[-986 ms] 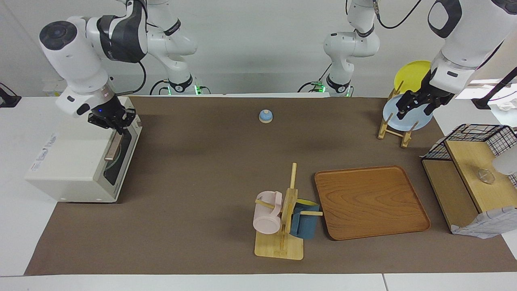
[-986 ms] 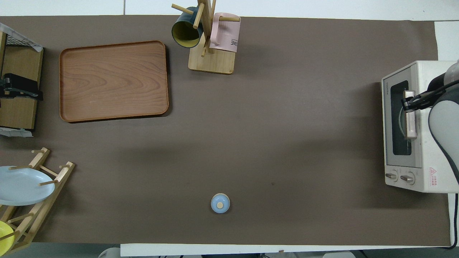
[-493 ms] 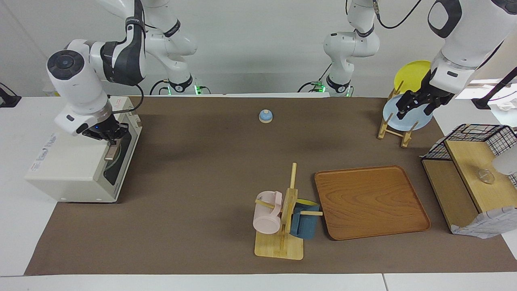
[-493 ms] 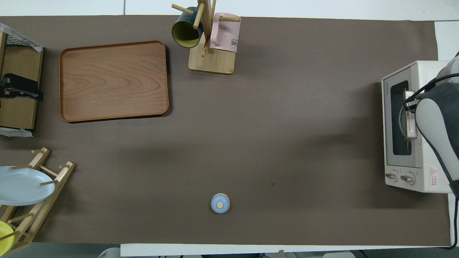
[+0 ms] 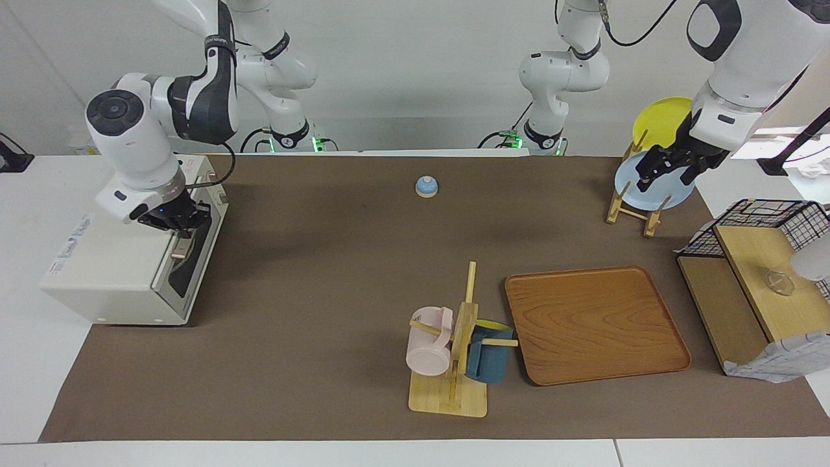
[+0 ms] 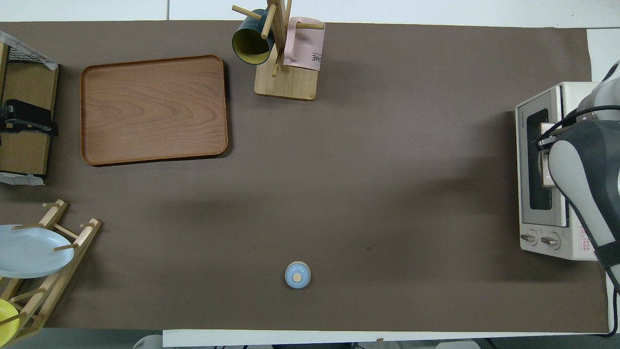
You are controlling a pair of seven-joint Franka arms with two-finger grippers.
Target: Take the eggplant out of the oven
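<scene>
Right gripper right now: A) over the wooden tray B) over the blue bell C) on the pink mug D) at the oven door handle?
D: the right gripper sits at the handle on the door of the oven, fingers shut, door slightly open.

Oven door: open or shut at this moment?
Open: the oven door stands slightly ajar, with the right gripper closed at the handle.

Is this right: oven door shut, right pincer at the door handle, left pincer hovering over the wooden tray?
Two errors. The left pincer hangs over the light blue plate in the wooden plate rack, not over the brown wooden tray; the facing view shows it. The boxy off-white toaster oven is slightly open, and the right pincer is at its metallic bar handle.
</scene>
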